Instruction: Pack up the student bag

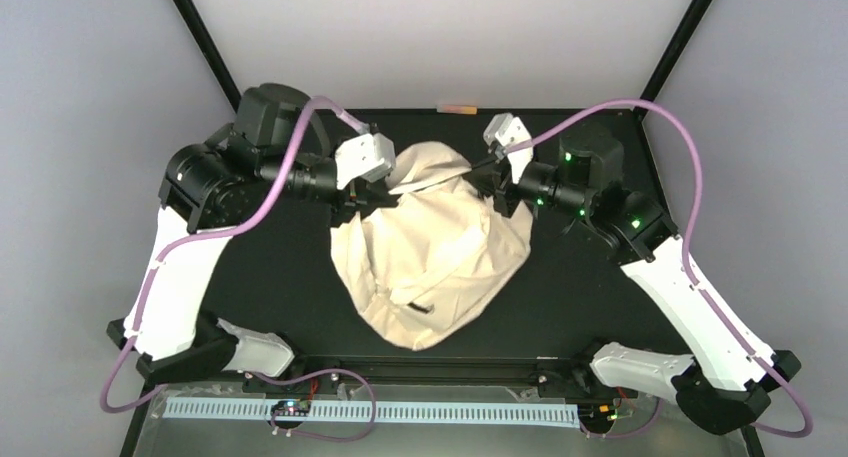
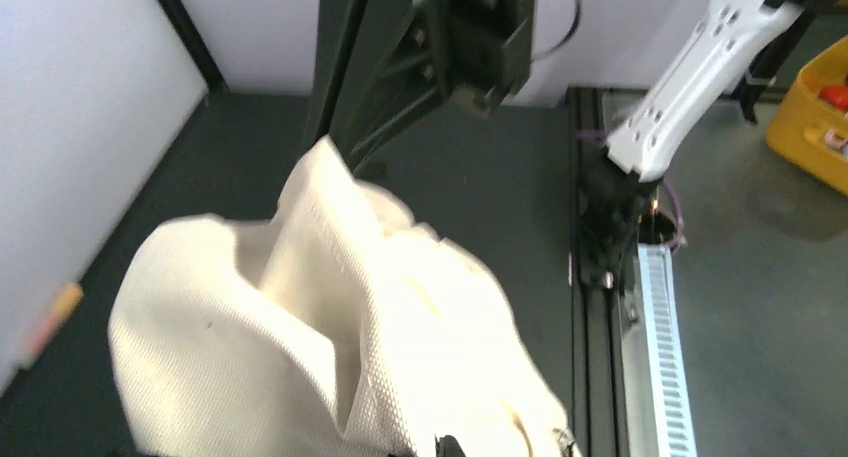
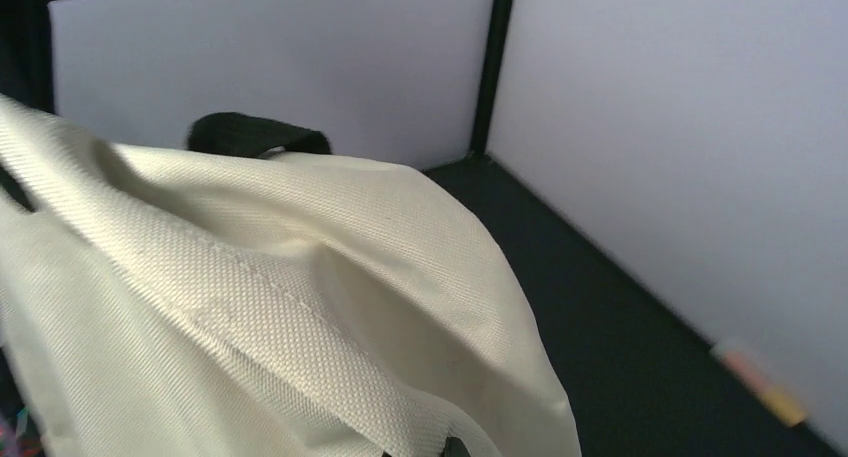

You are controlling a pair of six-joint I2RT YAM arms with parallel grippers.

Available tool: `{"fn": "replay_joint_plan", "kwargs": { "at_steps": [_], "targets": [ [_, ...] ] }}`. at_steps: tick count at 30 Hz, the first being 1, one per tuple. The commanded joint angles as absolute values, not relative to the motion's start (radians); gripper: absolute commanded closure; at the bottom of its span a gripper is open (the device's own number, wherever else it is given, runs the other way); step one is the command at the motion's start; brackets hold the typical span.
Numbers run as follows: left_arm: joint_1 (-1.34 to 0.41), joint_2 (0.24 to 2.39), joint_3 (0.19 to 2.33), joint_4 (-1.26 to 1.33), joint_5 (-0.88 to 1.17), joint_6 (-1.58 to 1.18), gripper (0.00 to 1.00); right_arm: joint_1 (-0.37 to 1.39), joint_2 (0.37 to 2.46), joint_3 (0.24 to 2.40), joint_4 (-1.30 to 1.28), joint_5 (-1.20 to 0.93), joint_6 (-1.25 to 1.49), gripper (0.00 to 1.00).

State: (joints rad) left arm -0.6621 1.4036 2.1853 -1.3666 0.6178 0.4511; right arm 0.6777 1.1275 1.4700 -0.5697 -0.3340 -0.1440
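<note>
Cream fabric of the bag (image 1: pixel 430 262) is seen in the middle of the black counter (image 1: pixel 280 277), between the two arms. Its lower part is laid on the counter and is pointed to the near edge, while its far edge is lifted and drawn tight between the two pincers. The left pincer (image 1: pixel 375 192) is pressed together on the far left corner of the bag, and the cloth is pinched in it. The right pincer (image 1: pixel 497 182) is closed on the far right corner, and the cloth is pinched there too. In both wrist views the woven cloth is shown very close, and the fingertips are almost hidden at the bottom edge. A black strap (image 3: pixel 260 135) is seen behind the top fold in the right wrist view. A small orange piece (image 1: pixel 460 108) is laid at the far edge of the counter, well apart from the bag. A yellow bin (image 2: pixel 815 117) is seen beyond the counter in the left wrist view.
</note>
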Motion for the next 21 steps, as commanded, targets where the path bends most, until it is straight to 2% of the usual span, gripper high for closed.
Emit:
{"fn": "replay_joint_plan", "kwargs": {
  "at_steps": [1, 3, 4, 5, 6, 8, 12, 14, 21],
  "targets": [
    [-0.639, 1.365, 1.978, -1.283, 0.457, 0.417, 0.99, 0.684, 1.095, 1.347, -0.538, -0.485, -0.092, 0.99],
    [-0.638, 1.358, 1.917, -1.266, 0.376, 0.444, 0.95, 0.687, 1.094, 1.283, -0.47, -0.513, -0.047, 0.99],
    [-0.637, 1.355, 1.893, -1.255, 0.341, 0.454, 0.88, 0.687, 1.099, 1.263, -0.443, -0.52, -0.027, 0.99],
    [-0.637, 1.351, 1.872, -1.245, 0.315, 0.465, 0.77, 0.687, 1.105, 1.246, -0.418, -0.527, -0.011, 0.99],
    [-0.638, 1.347, 1.851, -1.234, 0.303, 0.479, 0.61, 0.687, 1.109, 1.228, -0.393, -0.534, 0.003, 0.99],
    [-0.64, 1.337, 1.802, -1.201, 0.314, 0.53, 0.37, 0.687, 1.118, 1.193, -0.342, -0.557, 0.025, 0.99],
    [-0.678, 1.373, 1.781, -1.176, 0.333, 0.651, 0.05, 0.689, 1.148, 1.199, -0.315, -0.59, 0.018, 0.99],
    [-0.683, 1.403, 1.834, -1.153, 0.356, 0.7, 0.01, 0.688, 1.164, 1.218, -0.328, -0.607, -0.007, 0.99],
    [-0.683, 1.552, 2.176, -1.189, 0.287, 0.846, 0.01, 0.686, 1.196, 1.299, -0.449, -0.61, -0.133, 0.99]
  ]
}}
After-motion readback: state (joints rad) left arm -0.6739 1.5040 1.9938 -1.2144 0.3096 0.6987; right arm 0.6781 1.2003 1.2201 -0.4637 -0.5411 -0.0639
